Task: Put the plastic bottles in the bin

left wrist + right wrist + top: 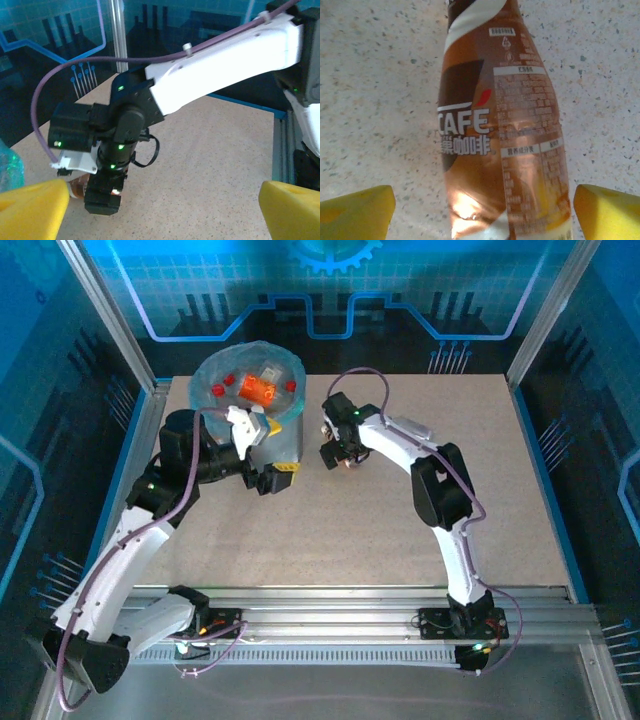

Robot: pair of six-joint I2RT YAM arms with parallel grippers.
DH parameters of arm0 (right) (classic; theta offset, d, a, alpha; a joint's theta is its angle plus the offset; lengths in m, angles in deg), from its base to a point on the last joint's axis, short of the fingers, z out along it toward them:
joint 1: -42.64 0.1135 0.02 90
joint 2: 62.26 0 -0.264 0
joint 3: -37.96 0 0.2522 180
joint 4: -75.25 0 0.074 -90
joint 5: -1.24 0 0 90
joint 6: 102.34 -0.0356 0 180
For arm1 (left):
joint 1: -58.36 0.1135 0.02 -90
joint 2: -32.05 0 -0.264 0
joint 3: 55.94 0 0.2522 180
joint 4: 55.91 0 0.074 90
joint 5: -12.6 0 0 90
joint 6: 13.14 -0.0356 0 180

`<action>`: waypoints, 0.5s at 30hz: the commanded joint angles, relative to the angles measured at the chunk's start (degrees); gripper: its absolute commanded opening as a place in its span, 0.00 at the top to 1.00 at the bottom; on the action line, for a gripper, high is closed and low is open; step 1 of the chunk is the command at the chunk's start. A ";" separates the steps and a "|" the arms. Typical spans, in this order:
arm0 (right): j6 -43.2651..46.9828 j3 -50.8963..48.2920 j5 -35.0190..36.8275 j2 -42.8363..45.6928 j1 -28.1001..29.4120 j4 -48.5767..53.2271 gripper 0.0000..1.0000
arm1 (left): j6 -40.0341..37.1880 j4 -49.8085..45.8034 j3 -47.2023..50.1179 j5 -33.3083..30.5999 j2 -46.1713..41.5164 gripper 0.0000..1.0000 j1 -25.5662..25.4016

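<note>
Top view: the round grey bin (197,390), lined with thin blue film, holds plastic bottles (258,388). The left gripper (276,448) is at its near wall and the right gripper (340,455) is just right of it. Left wrist: fingers (32,207) spread, empty. Right wrist: fingers (355,210) spread around the brown bottle (500,125) without touching it. Its glossy, rounded, tapered body may roll or slip if pinched off-centre.

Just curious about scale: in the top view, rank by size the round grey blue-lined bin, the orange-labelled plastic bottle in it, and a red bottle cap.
1. Round grey bin with blue liner: largest by far.
2. Orange-labelled plastic bottle inside it: next.
3. Red bottle cap: smallest.
</note>
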State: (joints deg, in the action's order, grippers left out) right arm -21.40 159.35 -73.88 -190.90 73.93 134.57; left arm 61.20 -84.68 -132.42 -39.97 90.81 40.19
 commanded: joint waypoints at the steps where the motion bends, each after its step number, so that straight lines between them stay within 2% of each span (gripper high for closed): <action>1: 1.50 3.13 2.15 -2.92 -0.95 2.98 0.10 | -2.89 2.58 0.25 3.22 1.21 0.02 -0.63; 4: 1.56 3.20 2.03 -3.55 -1.03 2.79 0.16 | -3.00 3.16 0.16 2.72 1.88 0.01 -0.63; 10: 1.31 1.69 1.39 -2.48 -1.27 1.84 0.36 | -3.00 4.36 -0.30 1.74 2.76 0.01 -0.63; 15: 0.48 -1.15 0.72 1.24 -1.75 1.29 0.43 | 1.11 8.43 -0.74 -3.62 4.22 0.01 -0.70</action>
State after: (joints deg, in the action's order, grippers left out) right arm -20.20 159.68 -72.72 -193.15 73.32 134.88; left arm 60.42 -80.35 -132.42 -40.64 94.02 40.10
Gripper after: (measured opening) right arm 0.580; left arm 0.988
